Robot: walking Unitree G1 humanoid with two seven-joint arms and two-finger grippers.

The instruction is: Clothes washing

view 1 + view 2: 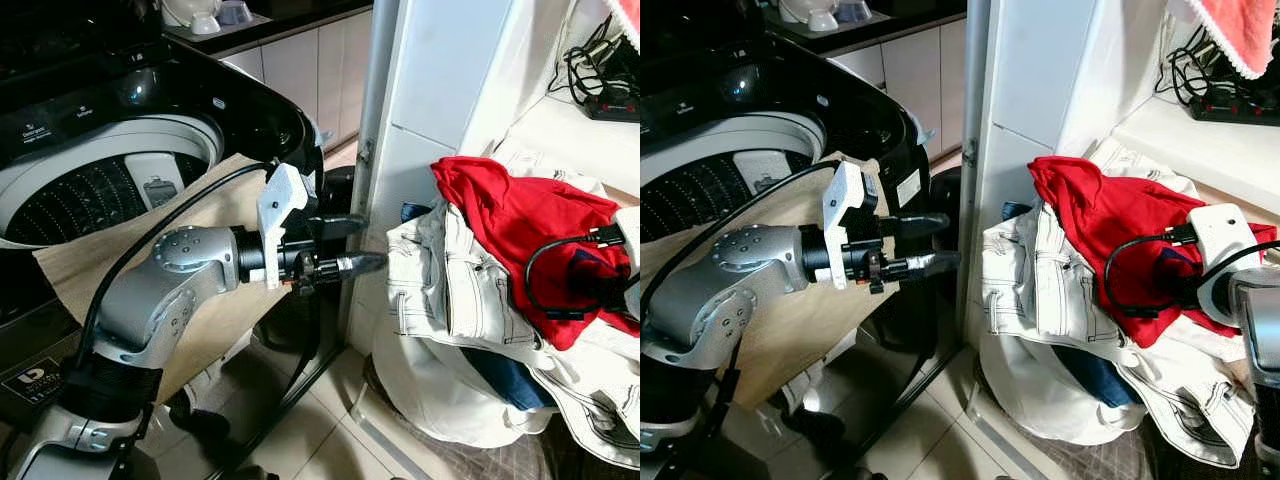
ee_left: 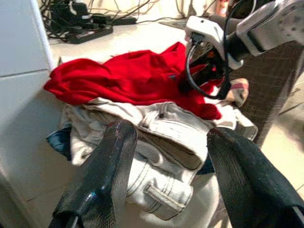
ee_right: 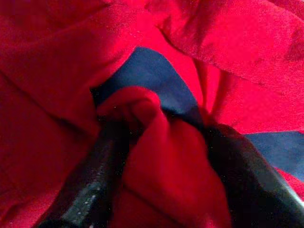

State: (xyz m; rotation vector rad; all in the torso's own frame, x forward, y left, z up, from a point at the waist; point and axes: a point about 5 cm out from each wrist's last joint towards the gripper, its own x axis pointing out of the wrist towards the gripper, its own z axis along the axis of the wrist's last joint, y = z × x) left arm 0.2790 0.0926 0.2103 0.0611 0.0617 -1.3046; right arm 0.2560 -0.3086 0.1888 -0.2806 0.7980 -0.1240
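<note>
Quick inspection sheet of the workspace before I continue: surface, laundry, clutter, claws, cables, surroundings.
Surface: tiled floor, partly covered by laundry.
Job's things: washer, lid open, tan cloth draped over its rim; pile of red garment, white jeans, some blue fabric.
Clutter: nothing seen.
Claws: left claw open, in the air, aimed at the pile; right claw open around a fold of the red garment.
Cables: power strip with cords on the shelf.
Surroundings: white wall panel; cabinets behind.

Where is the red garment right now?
The red garment lies on top of the laundry pile at the robot's right, over the white jeans, beside the white wall panel; the right gripper is open around a fold.
</note>
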